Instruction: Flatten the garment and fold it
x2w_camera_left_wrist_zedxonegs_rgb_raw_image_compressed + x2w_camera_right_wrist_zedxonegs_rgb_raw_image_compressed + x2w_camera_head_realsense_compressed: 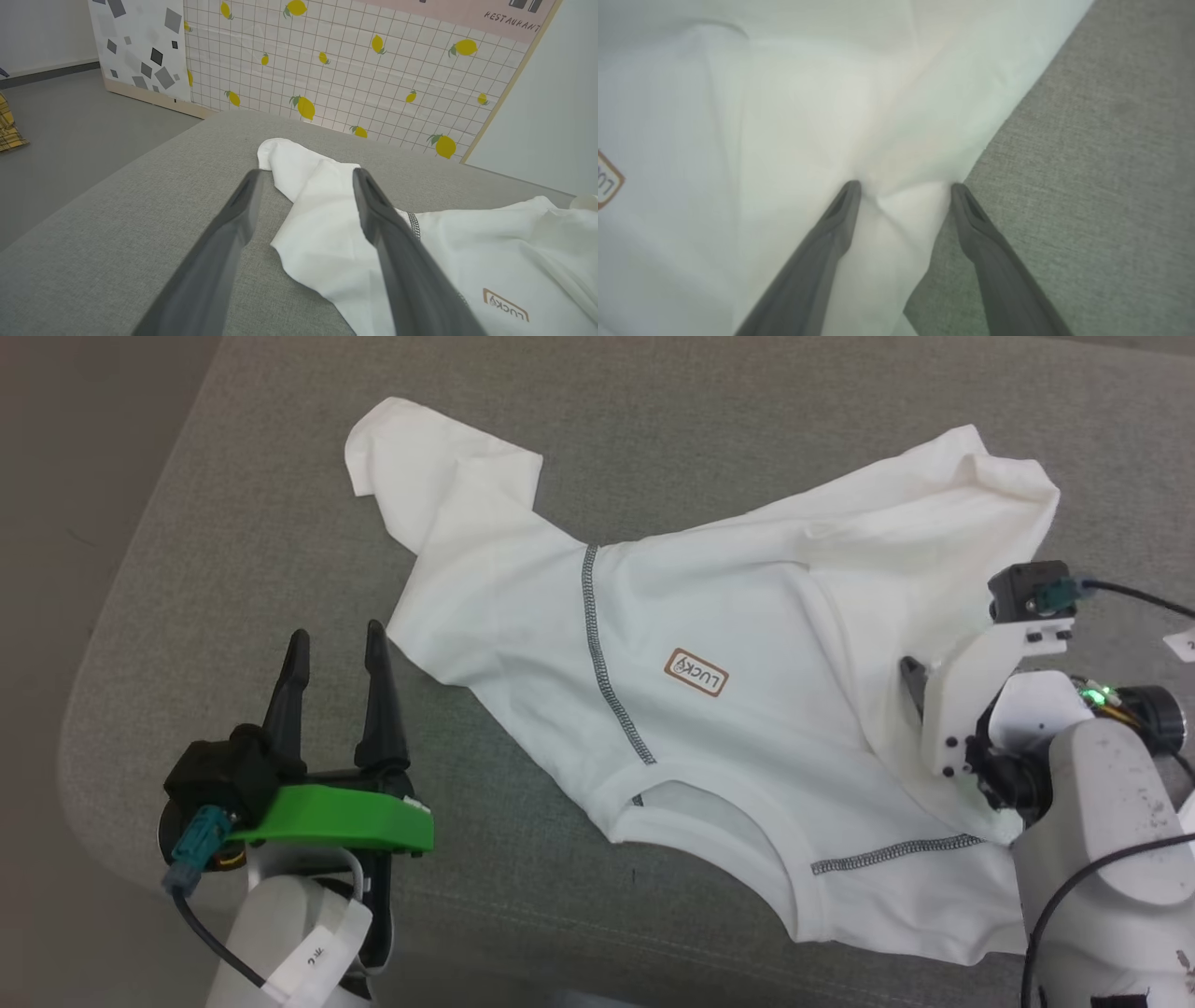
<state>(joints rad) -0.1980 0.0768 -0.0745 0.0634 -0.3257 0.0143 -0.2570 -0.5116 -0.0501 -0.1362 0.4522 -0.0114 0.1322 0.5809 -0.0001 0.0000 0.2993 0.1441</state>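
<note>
The garment [728, 616] is a white T-shirt with dark zigzag seams and a brown "LUCKY" patch [695, 672]. It lies partly spread and wrinkled on the grey cushion [653, 420], neckline [709, 812] toward me and one sleeve [411, 457] reaching to the far left. My left gripper [337, 637] stands open just left of the shirt's near-left edge with nothing between its fingers. In the left wrist view the garment [490, 242] lies beyond and right of the left gripper [306, 172]. My right gripper [903, 186] is open, tips down on the garment [784, 116] at its right edge, a small ridge of cloth between them.
The cushion's rounded left edge [103, 663] drops to the floor beside my left arm. Bare cushion [1087, 163] lies right of the shirt. Beyond the cushion stands a lemon-patterned panel [350, 60], with grey floor [70, 121] to its left.
</note>
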